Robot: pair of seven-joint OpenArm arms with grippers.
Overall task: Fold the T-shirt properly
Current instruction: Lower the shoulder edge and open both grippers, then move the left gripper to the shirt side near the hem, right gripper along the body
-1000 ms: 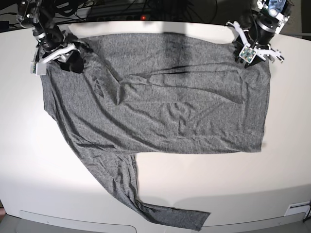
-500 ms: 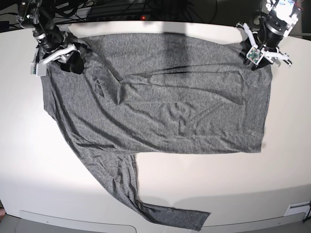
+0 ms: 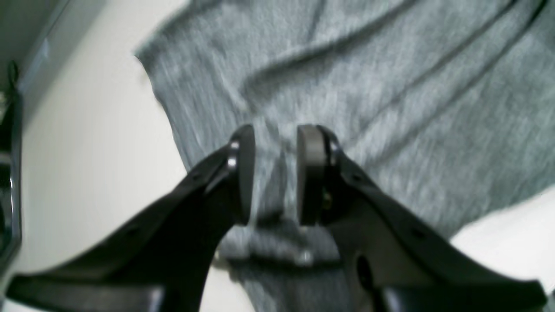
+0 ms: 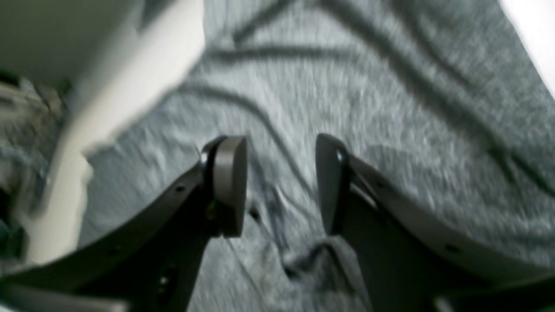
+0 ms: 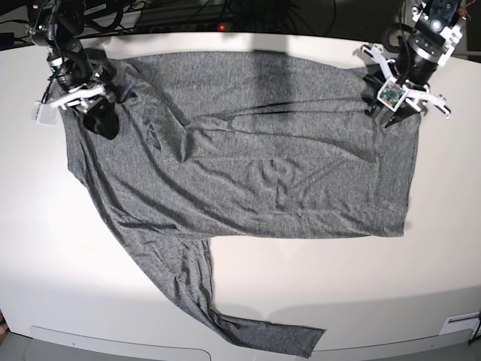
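T-shirt point(image 5: 255, 158) flat, long axis left-right, sleeve trailing front.

No text, label, brand, number or sign can be read anywhere; the T-shirt point(image 5: 248, 150) is plain grey.

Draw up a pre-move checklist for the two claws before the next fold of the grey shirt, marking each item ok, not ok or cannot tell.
1. T-shirt lies spread on the table: ok.
2. Body smooth: not ok, creased.
3. Near sleeve tucked in: not ok, it trails away.
4. Left claw over cloth, jaws apart: ok.
5. Right claw over cloth, jaws apart: ok.
6. Cloth gripped: cannot tell.
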